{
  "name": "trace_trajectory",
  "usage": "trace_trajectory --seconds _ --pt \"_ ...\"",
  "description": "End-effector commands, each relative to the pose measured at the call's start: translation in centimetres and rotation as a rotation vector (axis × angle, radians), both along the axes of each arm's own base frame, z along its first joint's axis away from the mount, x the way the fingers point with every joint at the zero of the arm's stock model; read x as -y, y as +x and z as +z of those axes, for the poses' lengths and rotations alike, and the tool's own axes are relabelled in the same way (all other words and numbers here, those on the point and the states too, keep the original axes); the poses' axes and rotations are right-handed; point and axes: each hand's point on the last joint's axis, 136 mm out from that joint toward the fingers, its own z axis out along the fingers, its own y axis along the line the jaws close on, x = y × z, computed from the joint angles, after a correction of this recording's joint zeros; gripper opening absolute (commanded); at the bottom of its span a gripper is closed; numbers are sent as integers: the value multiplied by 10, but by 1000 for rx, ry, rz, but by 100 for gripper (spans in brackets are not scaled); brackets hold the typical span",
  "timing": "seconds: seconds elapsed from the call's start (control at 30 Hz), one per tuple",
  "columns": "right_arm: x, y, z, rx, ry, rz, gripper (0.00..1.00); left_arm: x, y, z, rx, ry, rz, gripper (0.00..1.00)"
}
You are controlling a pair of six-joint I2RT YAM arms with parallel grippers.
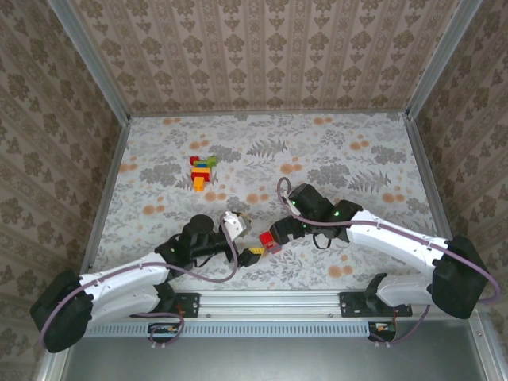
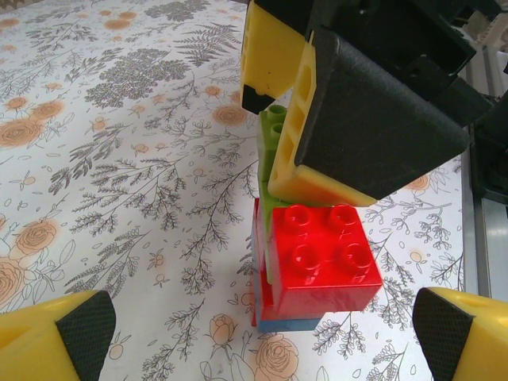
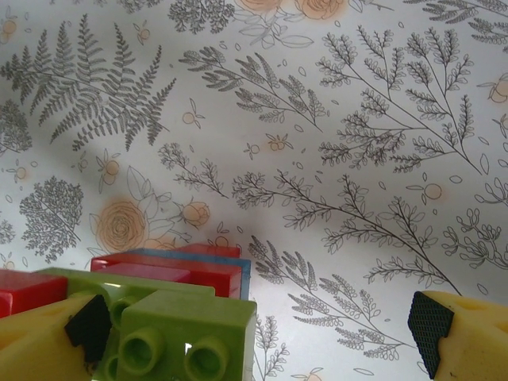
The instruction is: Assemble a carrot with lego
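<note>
Nearest, the left hand (image 2: 258, 329), fingers wide apart, hovers just short of the lego stack (image 2: 321, 266) on the worktop (image 1: 357, 159). The right hand (image 3: 254, 337), also spread, rests one finger (image 3: 48, 341) against the stack's green brick (image 3: 186, 337). Well beyond the stack lies the loose pile (image 1: 202, 171). Best practice now looks plain: steady the stack's base, then close squarely on the green.

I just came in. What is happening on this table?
Two robot arms are building with toy bricks. The left end effector and the right end effector are both open and grip nothing. Between them, near the front of the table, stands a stack of red, green and blue bricks; one finger of the right one is close beside its green brick. A second pile lies farther back.
</note>
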Motion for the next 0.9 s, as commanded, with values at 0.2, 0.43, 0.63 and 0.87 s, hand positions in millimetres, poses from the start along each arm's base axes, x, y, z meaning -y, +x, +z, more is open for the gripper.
trace_trajectory --seconds 0.2,0.43,0.63,0.87 --pt "13 -5 -23 -51 -79 -15 100 5 0 14 34 -20 -29 100" --pt "15 -6 -28 -64 -89 -21 100 6 0 14 37 -22 -32 100" --pt "26 -16 -38 -100 -128 -28 100 6 -1 14 35 -22 -34 100" --pt "37 -23 -45 -132 -184 -27 99 6 -1 13 33 -21 -35 100"
